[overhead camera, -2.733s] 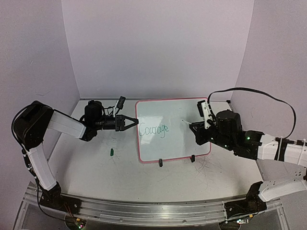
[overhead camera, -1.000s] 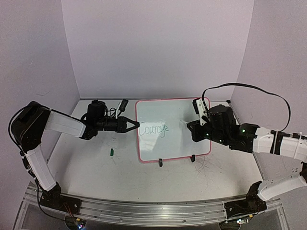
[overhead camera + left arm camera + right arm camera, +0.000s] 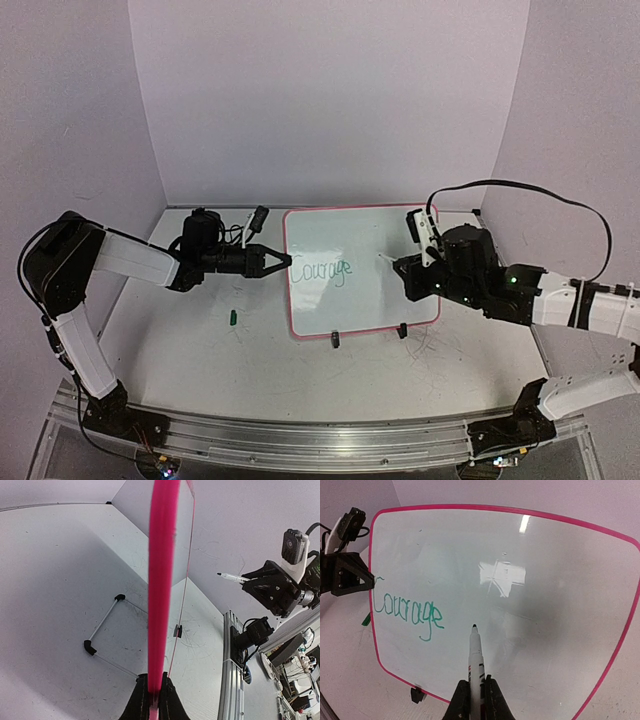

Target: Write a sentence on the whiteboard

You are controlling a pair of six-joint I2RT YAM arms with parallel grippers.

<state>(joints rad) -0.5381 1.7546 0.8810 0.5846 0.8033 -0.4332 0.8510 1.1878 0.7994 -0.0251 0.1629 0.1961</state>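
The whiteboard [image 3: 375, 240] stands on its wire stand mid-table, with a pink-red frame. The sentence [image 3: 320, 271] on it reads only "Courage" in green; it also shows in the right wrist view [image 3: 407, 612]. My left gripper [image 3: 283, 260] is shut on the board's left frame edge [image 3: 161, 590]. My right gripper [image 3: 405, 272] is shut on a white marker [image 3: 475, 665]. Its tip [image 3: 474, 626] points at the board, right of the word; I cannot tell if it touches.
A green marker cap [image 3: 232, 318] lies on the table left of the board. Two black clips [image 3: 335, 340] hold the board's lower edge. The wire stand [image 3: 107, 630] shows behind the board. Purple walls close in on three sides.
The right arm with the marker has shifted slightly back to the right and lower since a second ago. The written word is unchanged. The left gripper has held still on the frame.
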